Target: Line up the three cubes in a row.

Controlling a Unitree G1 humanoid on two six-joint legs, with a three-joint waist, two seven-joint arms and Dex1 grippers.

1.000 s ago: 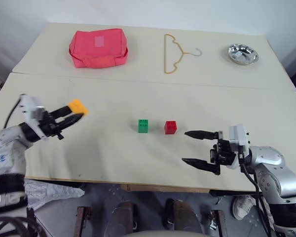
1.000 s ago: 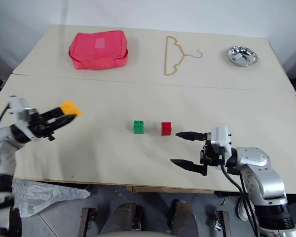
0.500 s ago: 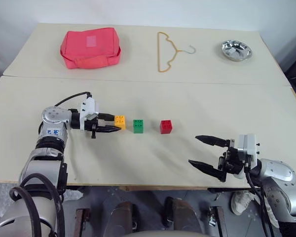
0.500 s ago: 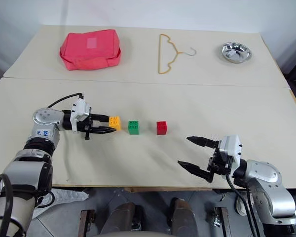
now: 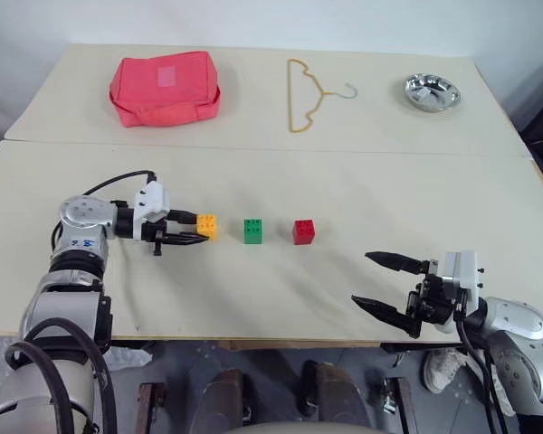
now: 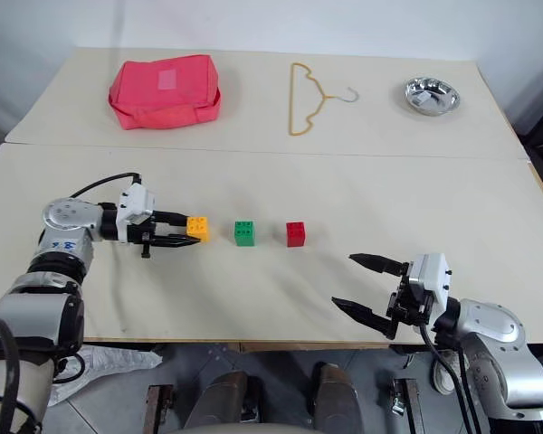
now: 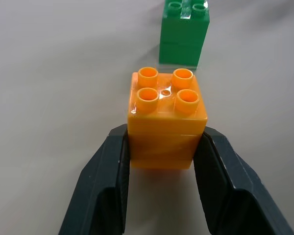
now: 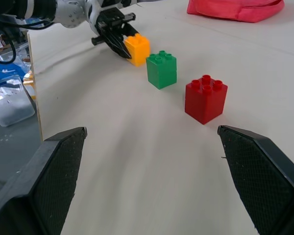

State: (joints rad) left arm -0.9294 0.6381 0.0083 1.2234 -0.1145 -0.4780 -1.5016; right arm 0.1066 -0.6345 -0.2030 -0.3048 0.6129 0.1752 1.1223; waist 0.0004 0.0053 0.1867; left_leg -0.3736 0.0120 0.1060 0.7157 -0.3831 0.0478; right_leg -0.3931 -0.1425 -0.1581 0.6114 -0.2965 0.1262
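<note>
Three studded cubes stand in a line across the middle of the table: orange-yellow, green, red. My left gripper reaches in from the left and is shut on the orange-yellow cube, down at the table surface. A small gap separates it from the green cube. My right gripper hangs open near the table's front edge, to the right of and nearer than the red cube, with nothing between its fingers.
A red fabric pouch lies at the back left. A yellow hanger lies at the back middle and a steel bowl at the back right. A seam runs across the table behind the cubes.
My left gripper has brought the orange-yellow cube from up at the left down beside the green cube. The right gripper has drawn back toward the front edge. The camera has shifted.
</note>
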